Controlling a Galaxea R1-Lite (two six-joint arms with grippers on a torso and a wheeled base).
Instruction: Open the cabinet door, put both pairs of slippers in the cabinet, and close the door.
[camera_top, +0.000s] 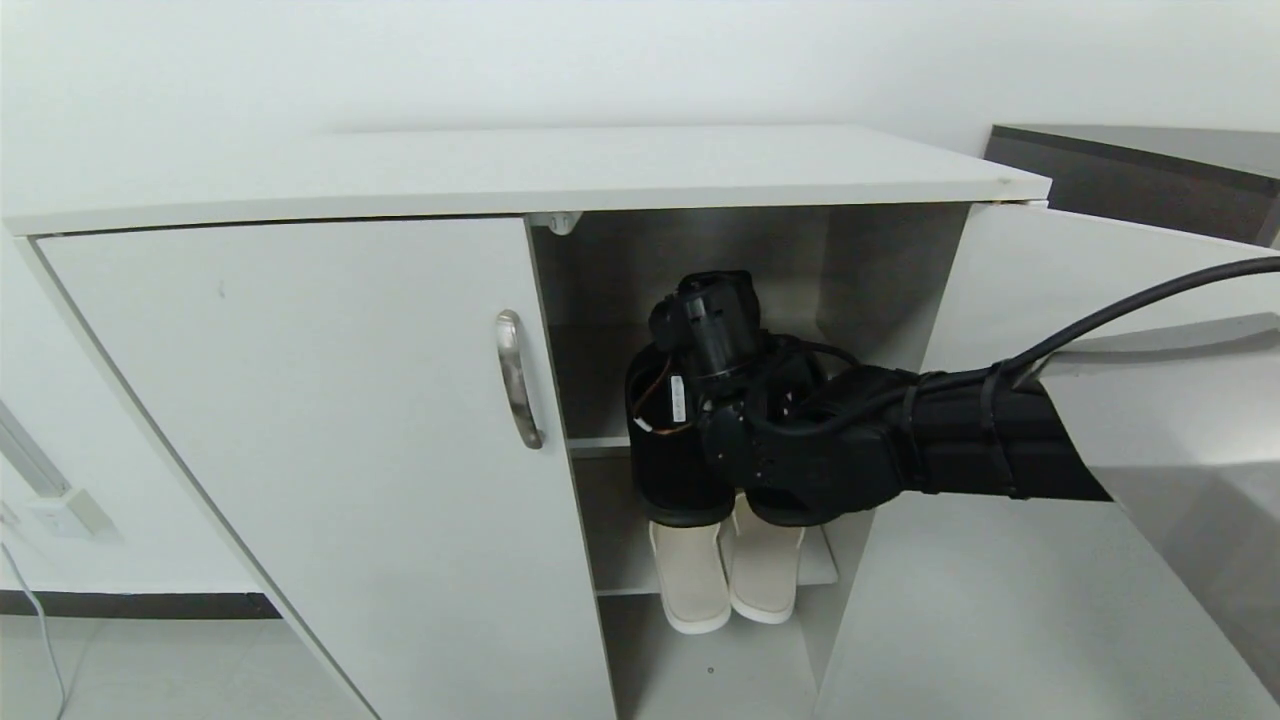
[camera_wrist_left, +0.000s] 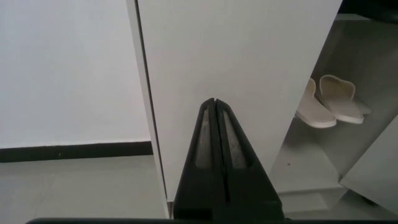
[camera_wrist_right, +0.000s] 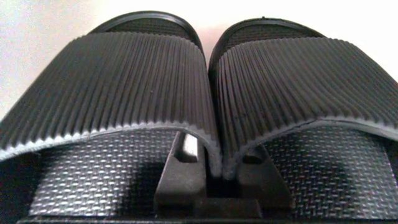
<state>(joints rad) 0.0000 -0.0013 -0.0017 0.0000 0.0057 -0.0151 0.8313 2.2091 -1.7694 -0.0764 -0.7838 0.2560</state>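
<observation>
The cabinet (camera_top: 520, 165) is seen with its right door (camera_top: 960, 620) swung wide open and its left door (camera_top: 300, 420) shut, the metal handle (camera_top: 518, 380) standing upright along that door's inner edge. The right arm is stretched into the open compartment, and the pair of black slippers (camera_top: 680, 485) is carried there, side by side, at about the level of the middle shelf (camera_top: 598, 445), with the heels pointing out towards the front. Whether the soles are resting on that shelf cannot be told, as the wrist covers the spot.

From the right wrist view the grip is made plain. The two ribbed straps are pinched together where they meet by the right gripper (camera_wrist_right: 214, 167), one of its fingers (camera_wrist_right: 183, 171) tucked under each strap (a neat way to take both slippers at once).

Just below, the white slippers (camera_top: 725, 575) are laid as a pair on the lower shelf (camera_top: 620, 575), toes inward, heels jutting over its front edge. They are directly beneath the black pair and apart from it.

The left gripper (camera_wrist_left: 215, 124) is held low in front of the shut left door, its jaws pressed flat together with nothing between them. The white slippers can be seen off to one side of it.
</observation>
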